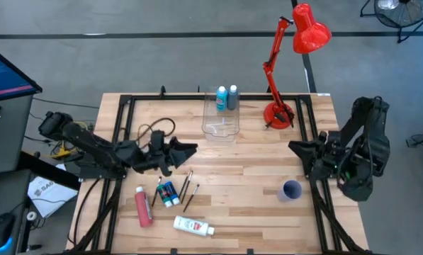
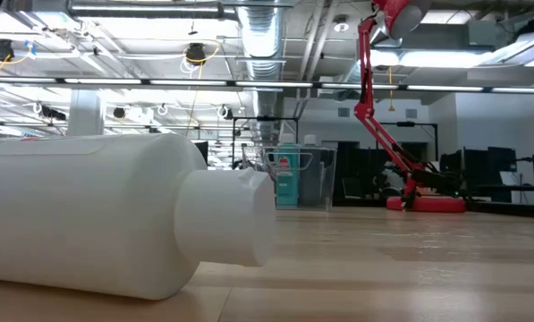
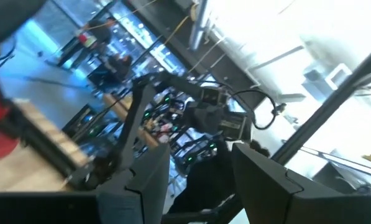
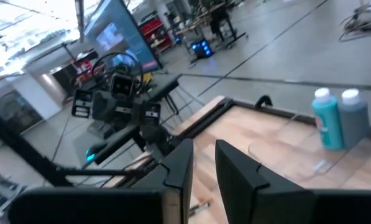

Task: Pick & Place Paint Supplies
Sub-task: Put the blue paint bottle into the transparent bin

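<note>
The light blue bottle (image 1: 222, 98) and the grey bottle (image 1: 233, 98) stand upright at the far end of the clear box (image 1: 220, 126). On the near left of the table lie a pink-red bottle (image 1: 144, 206), a white bottle (image 1: 193, 226), small blue-green bottles (image 1: 168, 193) and thin brushes (image 1: 186, 185). My left gripper (image 1: 190, 148) hangs open above the table's left, pointing toward the right. My right gripper (image 1: 292, 146) is raised over the right side, pointing left; a narrow empty gap separates its fingers (image 4: 204, 165).
A small purple cup (image 1: 291, 190) stands near the right front. A red desk lamp (image 1: 278, 113) has its base at the far right, its head reaching beyond the table. A dark cable loop (image 1: 156, 129) lies at the far left. Bare wood spans the middle.
</note>
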